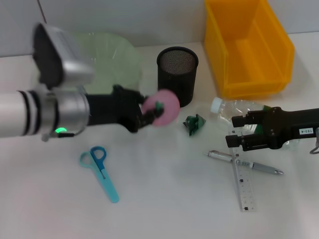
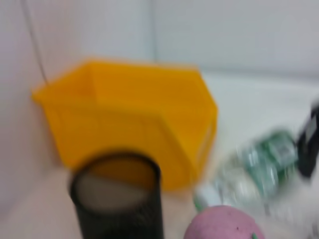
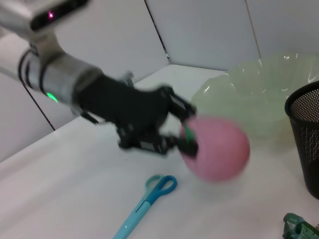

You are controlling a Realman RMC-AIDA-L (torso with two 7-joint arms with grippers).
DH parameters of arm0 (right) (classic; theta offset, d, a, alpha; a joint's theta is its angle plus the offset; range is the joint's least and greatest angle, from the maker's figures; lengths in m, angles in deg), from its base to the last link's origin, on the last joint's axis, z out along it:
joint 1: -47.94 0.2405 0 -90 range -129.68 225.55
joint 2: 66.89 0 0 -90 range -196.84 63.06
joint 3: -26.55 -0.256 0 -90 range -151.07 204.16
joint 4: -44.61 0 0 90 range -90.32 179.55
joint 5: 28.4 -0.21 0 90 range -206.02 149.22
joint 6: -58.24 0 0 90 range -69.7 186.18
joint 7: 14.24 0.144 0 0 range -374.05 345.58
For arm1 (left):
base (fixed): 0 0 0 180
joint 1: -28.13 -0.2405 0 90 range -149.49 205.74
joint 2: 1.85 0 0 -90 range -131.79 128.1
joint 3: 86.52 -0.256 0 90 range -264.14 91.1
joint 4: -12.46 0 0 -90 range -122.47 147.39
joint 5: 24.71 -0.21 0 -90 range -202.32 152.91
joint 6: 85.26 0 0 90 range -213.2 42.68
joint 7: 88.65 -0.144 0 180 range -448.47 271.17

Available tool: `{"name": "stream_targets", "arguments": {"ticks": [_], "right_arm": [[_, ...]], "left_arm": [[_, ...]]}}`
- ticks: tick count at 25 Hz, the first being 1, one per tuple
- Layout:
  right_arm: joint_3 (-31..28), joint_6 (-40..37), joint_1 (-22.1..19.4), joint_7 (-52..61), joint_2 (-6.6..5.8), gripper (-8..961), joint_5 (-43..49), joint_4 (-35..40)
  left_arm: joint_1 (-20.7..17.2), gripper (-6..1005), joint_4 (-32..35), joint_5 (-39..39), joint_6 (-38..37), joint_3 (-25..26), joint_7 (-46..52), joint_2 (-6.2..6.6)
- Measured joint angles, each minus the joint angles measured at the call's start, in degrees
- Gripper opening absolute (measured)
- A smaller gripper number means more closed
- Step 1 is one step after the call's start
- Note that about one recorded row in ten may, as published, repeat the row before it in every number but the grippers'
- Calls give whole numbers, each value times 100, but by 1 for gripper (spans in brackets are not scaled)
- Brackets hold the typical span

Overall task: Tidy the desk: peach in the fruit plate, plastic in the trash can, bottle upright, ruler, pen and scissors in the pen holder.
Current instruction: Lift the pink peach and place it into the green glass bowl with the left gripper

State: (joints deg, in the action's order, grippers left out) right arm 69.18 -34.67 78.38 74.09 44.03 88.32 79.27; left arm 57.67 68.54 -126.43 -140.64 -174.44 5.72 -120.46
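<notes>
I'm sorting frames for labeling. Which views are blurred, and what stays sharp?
Head view: mostly sharp; scissors and ruler are crisp, the left gripper with the peach slightly smeared. Left wrist view: blurred throughout, yellow bin and bottle streaked. Right wrist view: peach and left gripper soft, the pen holder mesh clearer.

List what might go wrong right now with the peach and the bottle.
The left gripper pinches the peach only at its edge, so it may slip before reaching the fruit plate. The right gripper hovers by the lying bottle, which may roll away.
</notes>
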Motion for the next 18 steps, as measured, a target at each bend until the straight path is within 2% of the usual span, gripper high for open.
{"name": "stream_targets", "arguments": {"ticks": [2,3,6,7,8,9,11,13,15,16,18], "right_arm": [[0,0,-4,0,0,738,0,0],[0,0,-4,0,0,737,0,0],[0,-4,-11,0,0,734,-1,0],[0,-19,-15,0,0,733,-8,-2],[0,-19,-15,0,0,732,-8,-2],[0,-36,-19,0,0,731,-20,-3],[0,-41,-19,0,5,729,-24,-3],[-1,-43,-21,0,10,727,-24,-3],[0,-48,-26,0,19,725,-24,-3],[0,-49,-29,0,22,724,-21,-3],[0,-58,-32,0,26,723,-15,2]], "left_arm": [[-311,331,511,348,-45,335,-44,4],[-311,327,511,348,-45,335,-44,4],[-377,313,579,426,697,466,-69,-15],[-323,308,417,433,1321,436,-69,-24],[-323,304,417,433,1321,436,-69,-24],[-169,299,139,440,1978,370,-69,-33],[-169,290,139,440,1978,370,-69,-33],[163,278,-398,446,2799,294,-69,-38],[246,265,-521,446,2923,280,-69,-39],[399,259,-795,446,3132,253,-69,-39],[399,246,-795,446,3132,253,-69,-39]]}}
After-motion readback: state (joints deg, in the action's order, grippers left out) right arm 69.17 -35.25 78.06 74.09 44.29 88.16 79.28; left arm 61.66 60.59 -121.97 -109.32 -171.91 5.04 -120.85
